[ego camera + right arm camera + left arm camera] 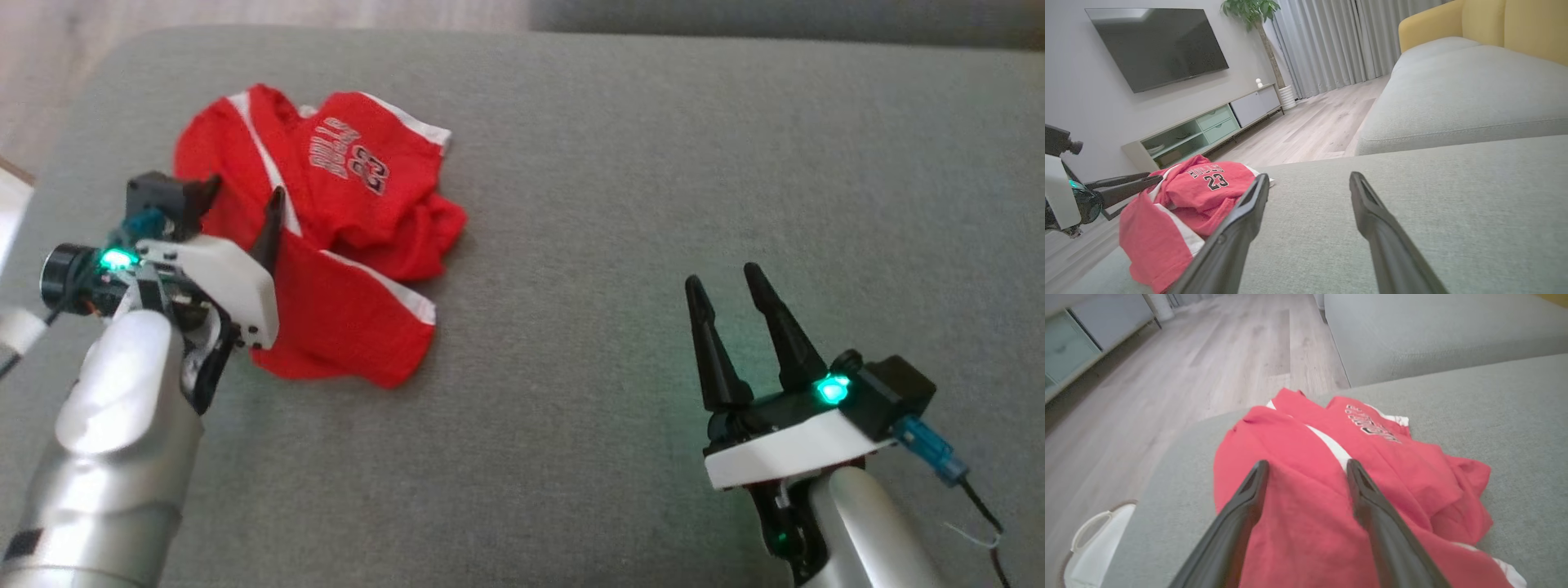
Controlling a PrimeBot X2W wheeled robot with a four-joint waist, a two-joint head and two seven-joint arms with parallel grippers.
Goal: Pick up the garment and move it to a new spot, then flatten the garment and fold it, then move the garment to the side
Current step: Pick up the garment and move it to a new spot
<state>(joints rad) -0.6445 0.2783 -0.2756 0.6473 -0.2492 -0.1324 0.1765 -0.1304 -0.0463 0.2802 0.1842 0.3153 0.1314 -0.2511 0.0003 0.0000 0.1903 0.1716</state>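
Note:
The garment [343,245] is a red jersey with white trim and the number 23, lying crumpled at the left of the grey cushion [620,212]. My left gripper [245,192] hovers over the garment's left part with its fingers apart and nothing between them. From the left wrist the garment [1306,490] spreads under the two dark fingers [1241,506]. My right gripper [722,282] stands open above bare cushion, well to the right of the cloth. The right wrist view has the garment [1184,200] at the lower left, with the left gripper [1153,179] beside it.
The cushion's left edge drops to a wooden floor [1180,375]. A white object with a handle [1094,535] sits on the floor by that edge. Another grey sofa cushion [1466,94] lies beyond, with a TV cabinet [1204,126] across the room.

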